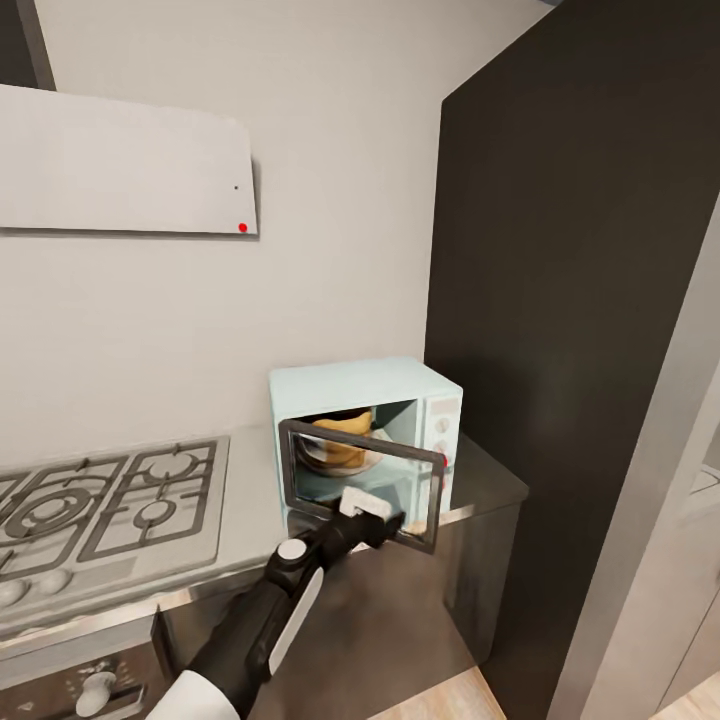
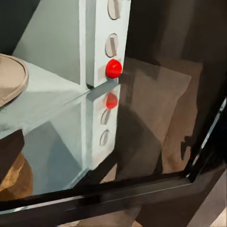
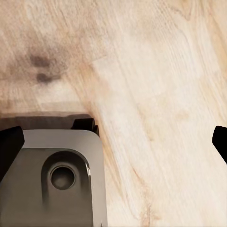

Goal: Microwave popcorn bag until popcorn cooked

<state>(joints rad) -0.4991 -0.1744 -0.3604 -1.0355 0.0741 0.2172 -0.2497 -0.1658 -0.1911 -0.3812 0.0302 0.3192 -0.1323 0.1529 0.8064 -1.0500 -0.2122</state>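
On the grey table beside the hob stands the microwave, its door swung open; the popcorn bag sits inside, on a plate, looking soft, light and crushable, best taken by its thick rolled rim; the left end effector is at the door's lower frame, its opening impossible to judge; the right end effector's finger tips, spread wide, hang empty over wooden floor.

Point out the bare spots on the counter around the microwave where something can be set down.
The countertop is bare between the stove and the microwave, and in a narrow strip right of the microwave by the dark panel. In front it is crowded: the open door and the left gripper take that space.
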